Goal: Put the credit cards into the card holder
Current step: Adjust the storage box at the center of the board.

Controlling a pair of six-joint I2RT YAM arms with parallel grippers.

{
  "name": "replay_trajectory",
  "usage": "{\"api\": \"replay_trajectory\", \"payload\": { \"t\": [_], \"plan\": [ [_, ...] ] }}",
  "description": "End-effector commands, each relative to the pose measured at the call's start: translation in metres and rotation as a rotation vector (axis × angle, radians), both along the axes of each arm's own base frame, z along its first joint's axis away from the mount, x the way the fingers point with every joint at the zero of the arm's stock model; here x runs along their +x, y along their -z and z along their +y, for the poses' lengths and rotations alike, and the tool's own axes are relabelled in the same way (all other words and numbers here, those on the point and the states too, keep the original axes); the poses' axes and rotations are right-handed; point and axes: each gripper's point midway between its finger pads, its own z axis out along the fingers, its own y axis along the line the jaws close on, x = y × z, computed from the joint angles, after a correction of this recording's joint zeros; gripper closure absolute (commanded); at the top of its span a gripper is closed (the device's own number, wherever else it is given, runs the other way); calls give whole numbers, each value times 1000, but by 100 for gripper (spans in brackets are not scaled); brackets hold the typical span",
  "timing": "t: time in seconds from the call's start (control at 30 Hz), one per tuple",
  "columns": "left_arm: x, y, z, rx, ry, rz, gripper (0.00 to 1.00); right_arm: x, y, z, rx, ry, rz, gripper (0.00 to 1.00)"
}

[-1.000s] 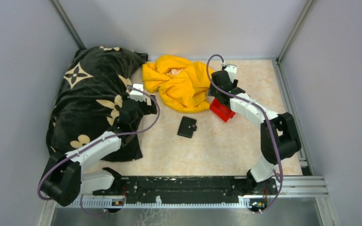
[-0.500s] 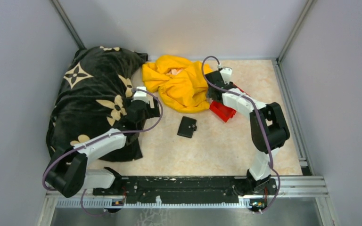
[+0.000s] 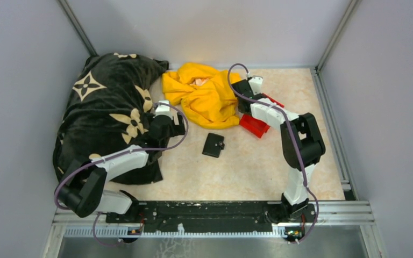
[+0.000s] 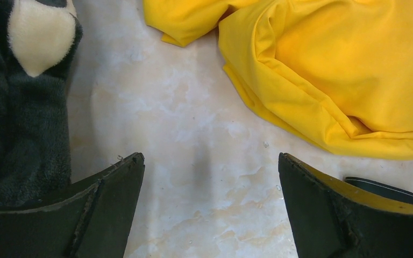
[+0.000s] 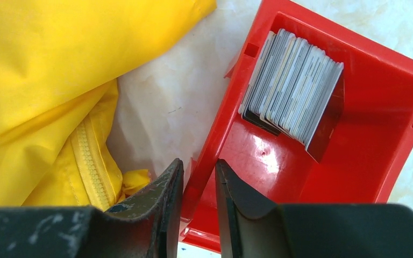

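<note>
The credit cards (image 5: 290, 86) stand as a grey-silver stack on edge inside a red bin (image 5: 387, 107), which sits right of centre on the table (image 3: 254, 124). My right gripper (image 5: 199, 161) straddles the bin's near left wall, one finger outside and one inside, pressed on it. It shows beside the bin (image 3: 246, 110) in the top view. The card holder (image 3: 213, 144), a black folded wallet, lies flat mid-table. Only its edge (image 4: 382, 186) peeks past my left finger. My left gripper (image 4: 209, 158) hovers wide open over bare table, left of the wallet (image 3: 178, 124).
A crumpled yellow jacket (image 3: 207, 97) lies at the back centre, touching the bin's left side (image 5: 59, 80). A black blanket with cream flowers (image 3: 107, 107) covers the left of the table, under my left arm. Grey walls enclose the table.
My right gripper has narrowed from wide open onto the bin's wall, its arm folding in closer. My left arm has edged a little to the right, still open.
</note>
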Motion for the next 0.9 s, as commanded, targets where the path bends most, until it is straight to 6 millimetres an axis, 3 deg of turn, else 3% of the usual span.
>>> {"api": "replay_trajectory", "payload": {
  "t": [0.0, 0.23, 0.53, 0.87],
  "plan": [
    [9, -18, -10, -55, -5, -51, 0, 7, -3, 4, -38, -33, -4, 75],
    [12, -8, -23, -74, 13, -13, 0, -4, -4, -8, -136, -96, 30, 98],
    [12, 8, -40, -58, 45, 41, 0, -19, -6, -7, -162, -219, 31, 99],
    [-8, 35, -65, -60, 109, 130, 0, -36, -2, 9, -175, -299, 49, 99]
  ]
}}
